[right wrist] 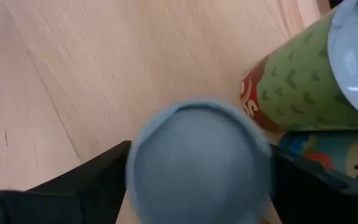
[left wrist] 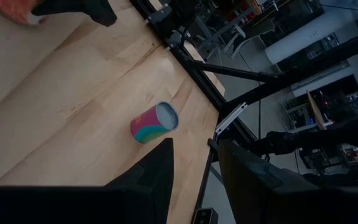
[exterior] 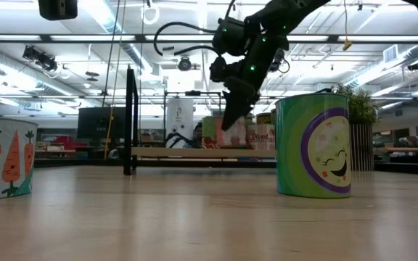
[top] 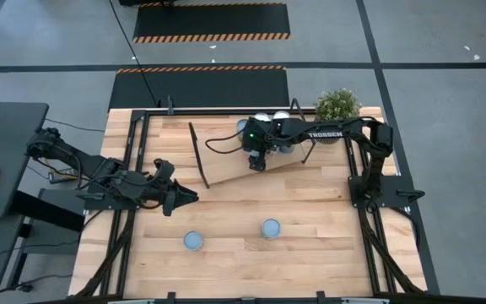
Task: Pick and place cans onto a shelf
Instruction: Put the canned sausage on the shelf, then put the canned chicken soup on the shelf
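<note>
Blue-grey can lid (right wrist: pixel 197 158) fills the right wrist view, pinched between the right gripper's (top: pixel 257 160) dark fingers over the shelf (top: pixel 251 160).

Rigid, light and smooth-sided, I judge: grip mid-wall across the round body, firmly enough not to slip. From the held can, standing cans (top: pixel 262 121) cluster at twelve o'clock on the shelf; two more (top: pixel 193 241) (top: pixel 270 227) sit on the table at six. Left gripper (top: pixel 180 198) waits at eight, fingers parted and empty.
</note>
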Controlling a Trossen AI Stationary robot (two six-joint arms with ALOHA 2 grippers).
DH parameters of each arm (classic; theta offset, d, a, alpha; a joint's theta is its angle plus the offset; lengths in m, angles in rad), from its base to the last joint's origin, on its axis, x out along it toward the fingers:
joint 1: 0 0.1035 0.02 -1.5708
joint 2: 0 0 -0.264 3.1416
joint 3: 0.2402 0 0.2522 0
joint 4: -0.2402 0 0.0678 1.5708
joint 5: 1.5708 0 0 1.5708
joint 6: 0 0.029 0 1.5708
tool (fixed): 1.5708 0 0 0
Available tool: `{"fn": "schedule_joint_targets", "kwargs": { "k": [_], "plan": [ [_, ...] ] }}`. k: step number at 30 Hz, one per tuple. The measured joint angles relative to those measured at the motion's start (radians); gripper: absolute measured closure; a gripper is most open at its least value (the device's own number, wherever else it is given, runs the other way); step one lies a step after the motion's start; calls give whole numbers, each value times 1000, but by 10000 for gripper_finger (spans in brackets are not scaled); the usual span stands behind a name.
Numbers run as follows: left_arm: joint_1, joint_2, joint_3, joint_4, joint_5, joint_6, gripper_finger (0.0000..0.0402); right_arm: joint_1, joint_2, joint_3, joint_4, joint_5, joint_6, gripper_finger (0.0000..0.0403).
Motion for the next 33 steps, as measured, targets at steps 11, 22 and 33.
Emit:
{"fn": "schedule_joint_targets", "kwargs": {
  "k": [11, 22, 33],
  "plan": [
    [0, 0, 0, 1, 0, 0, 269, 26, -19, 0, -37, 107, -67, 21],
    [0, 0, 0, 2, -1, -1, 269, 62, -46, 1, -41, 284, -185, 28],
    [-137, 1, 0, -165, 196, -169, 269, 183, -163, 1, -5, 152, 9, 28]
  ]
}}
